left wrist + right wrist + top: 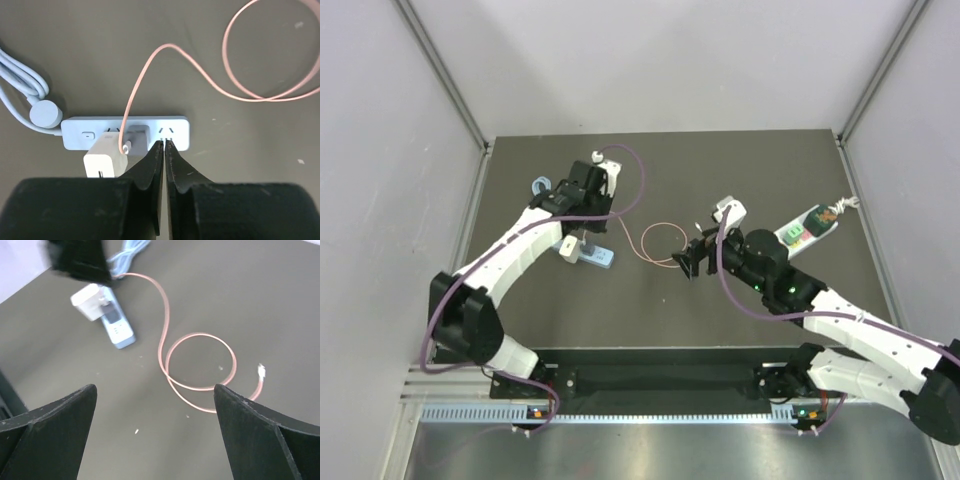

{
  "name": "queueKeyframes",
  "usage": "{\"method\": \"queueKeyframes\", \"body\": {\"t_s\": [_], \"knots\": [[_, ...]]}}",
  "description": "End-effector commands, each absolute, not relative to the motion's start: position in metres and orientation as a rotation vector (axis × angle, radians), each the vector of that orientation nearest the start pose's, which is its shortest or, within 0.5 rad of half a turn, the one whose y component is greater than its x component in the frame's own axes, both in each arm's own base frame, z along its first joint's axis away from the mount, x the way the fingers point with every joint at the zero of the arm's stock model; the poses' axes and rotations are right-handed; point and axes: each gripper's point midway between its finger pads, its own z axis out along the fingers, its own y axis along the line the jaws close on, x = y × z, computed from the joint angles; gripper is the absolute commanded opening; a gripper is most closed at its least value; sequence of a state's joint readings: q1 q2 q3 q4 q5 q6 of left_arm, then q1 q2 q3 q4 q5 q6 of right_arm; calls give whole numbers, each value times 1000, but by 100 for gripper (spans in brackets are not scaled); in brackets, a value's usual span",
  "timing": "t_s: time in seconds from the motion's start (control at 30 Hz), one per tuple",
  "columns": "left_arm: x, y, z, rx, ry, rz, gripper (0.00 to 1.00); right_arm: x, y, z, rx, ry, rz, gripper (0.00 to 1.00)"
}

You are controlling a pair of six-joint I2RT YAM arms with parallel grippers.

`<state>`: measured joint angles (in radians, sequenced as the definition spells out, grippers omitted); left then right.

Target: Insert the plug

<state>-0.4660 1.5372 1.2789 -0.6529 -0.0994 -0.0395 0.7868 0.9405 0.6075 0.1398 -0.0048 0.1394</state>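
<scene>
The plug (137, 136) looks pushed into the strip (176, 133) by the worktop's (660, 310) left edge, so little is left. The left pincer (164, 145) is almost closed and empty; the right pincer (155, 388) is wide open.

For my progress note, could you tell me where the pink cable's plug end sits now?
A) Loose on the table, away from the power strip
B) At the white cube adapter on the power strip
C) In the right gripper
B: in the left wrist view the pink cable runs down and ends at the white cube adapter, which is seated on the power strip.
</scene>
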Motion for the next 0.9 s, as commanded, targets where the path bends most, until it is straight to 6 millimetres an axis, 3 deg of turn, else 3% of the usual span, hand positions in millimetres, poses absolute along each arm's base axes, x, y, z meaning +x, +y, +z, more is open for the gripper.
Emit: {"method": "queueKeyframes", "body": {"t_s": [0.0,0.13,0.17,0.2,0.27,0.3,0.33,0.4,0.43,0.5,0.57,0.73,0.87], "knots": [[343,-165,207,404,2265,-220,10,258,232,232,-388,1818,577,100],[334,-162,232,370,2177,-264,4,256,217,241,-302,1844,544,100],[329,-166,240,381,2158,-301,7,257,209,248,-243,1840,536,100],[317,-178,257,421,2101,-417,23,258,196,251,-144,1869,496,100],[302,-183,288,427,1989,-510,44,256,183,258,-71,1891,463,100],[299,-189,297,424,1924,-561,53,251,173,251,-22,1946,432,100],[290,-195,307,447,1871,-625,63,251,166,265,19,1934,417,100],[272,-195,323,431,1781,-701,69,242,154,264,58,1983,386,100],[266,-201,335,448,1721,-756,75,241,148,275,89,1973,379,100],[253,-203,339,451,1689,-814,99,233,135,285,138,1982,355,100],[246,-205,341,461,1680,-845,99,226,125,291,167,1992,340,100],[242,-205,337,470,1690,-856,99,215,116,334,171,1898,425,100],[239,-208,336,472,1679,-887,99,213,113,346,145,1863,428,100]]}}
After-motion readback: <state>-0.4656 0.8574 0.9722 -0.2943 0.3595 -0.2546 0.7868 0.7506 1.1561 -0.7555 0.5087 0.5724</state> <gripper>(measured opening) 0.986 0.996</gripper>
